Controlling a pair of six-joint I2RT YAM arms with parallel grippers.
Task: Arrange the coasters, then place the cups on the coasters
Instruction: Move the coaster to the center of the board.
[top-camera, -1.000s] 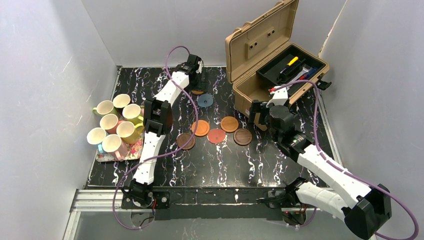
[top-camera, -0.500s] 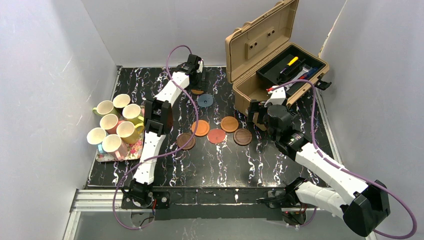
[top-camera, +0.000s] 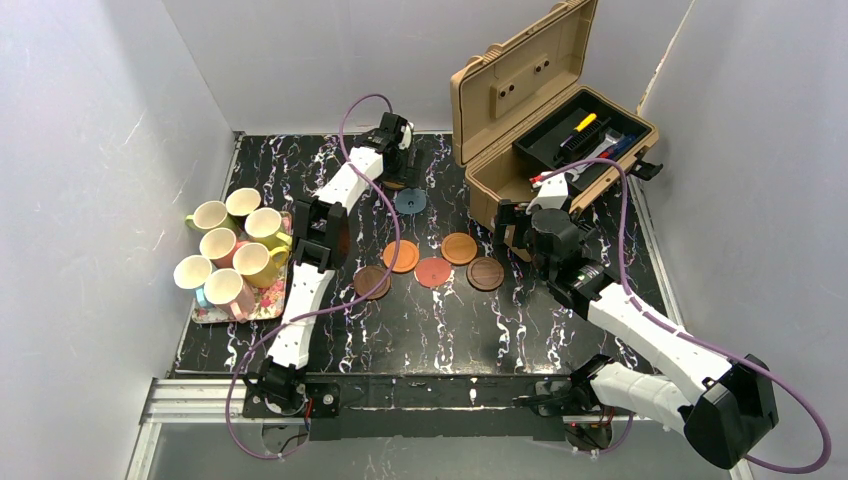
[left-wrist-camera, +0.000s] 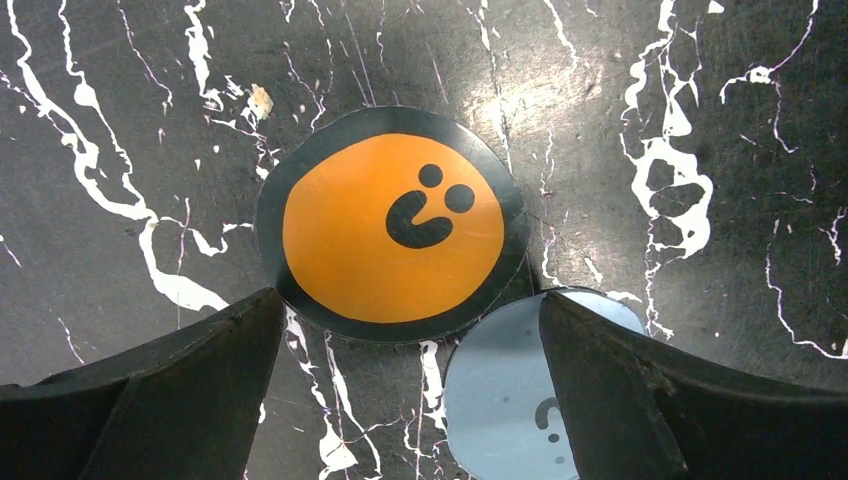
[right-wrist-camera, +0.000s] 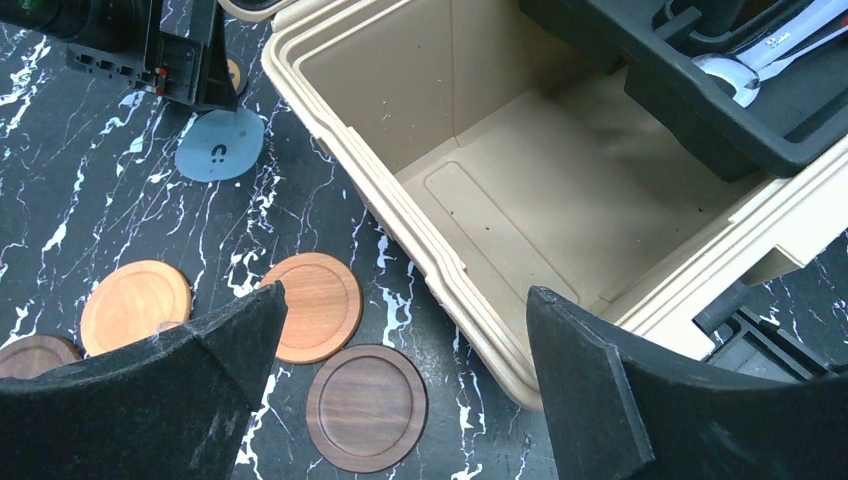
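Note:
The orange coaster with a dark mark lies flat on the black marble table, just ahead of my open left gripper. A grey-blue coaster sits partly under the left gripper's right finger. In the top view a row of coasters crosses the middle: dark brown, orange-brown, red, orange-brown, dark brown. My right gripper hangs open above the dark brown coaster and the case's rim. Several cups stand together at the left.
The cups sit on a floral tray by the left wall. An open tan tool case with a black tool tray fills the back right, its front wall close to the right gripper. White walls enclose the table.
The left gripper has lowered slightly at the far end of the table. The right arm has edged a little left. Both stay open.

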